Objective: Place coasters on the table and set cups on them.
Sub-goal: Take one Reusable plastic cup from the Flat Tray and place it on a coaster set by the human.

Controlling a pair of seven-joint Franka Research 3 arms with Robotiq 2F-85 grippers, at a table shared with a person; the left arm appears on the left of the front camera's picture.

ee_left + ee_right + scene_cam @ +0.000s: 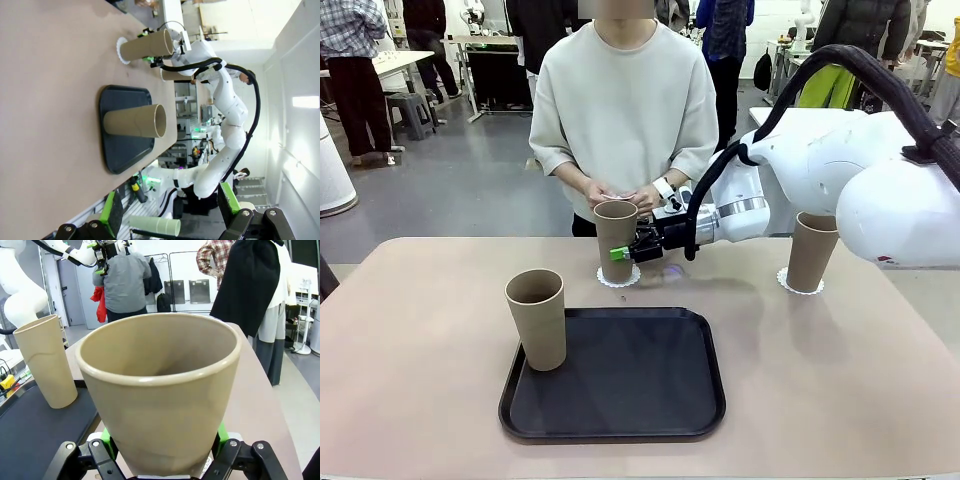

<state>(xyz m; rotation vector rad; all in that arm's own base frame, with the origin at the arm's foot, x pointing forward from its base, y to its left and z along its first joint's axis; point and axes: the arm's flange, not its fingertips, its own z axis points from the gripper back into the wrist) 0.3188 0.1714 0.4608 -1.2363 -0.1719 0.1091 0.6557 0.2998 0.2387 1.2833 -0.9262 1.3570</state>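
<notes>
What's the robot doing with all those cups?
It's setting cups on little lacy coasters. The right gripper is shut on the middle cup, which stands on a coaster on the table in front of the person. A second cup stands on its own coaster off to the robot's right. The third cup waits on the black tray. The left gripper hangs open, away from the cups.

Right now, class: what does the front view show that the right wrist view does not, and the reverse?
Front view adds: the person's hands held together at the far edge, and the right-side cup standing on a coaster. Right wrist view adds: the hollow inside of the middle cup, with green pads pressed against both its sides. Shared: the right hand shut on the middle cup, the cup on the tray, the black tray and the tan table.
</notes>
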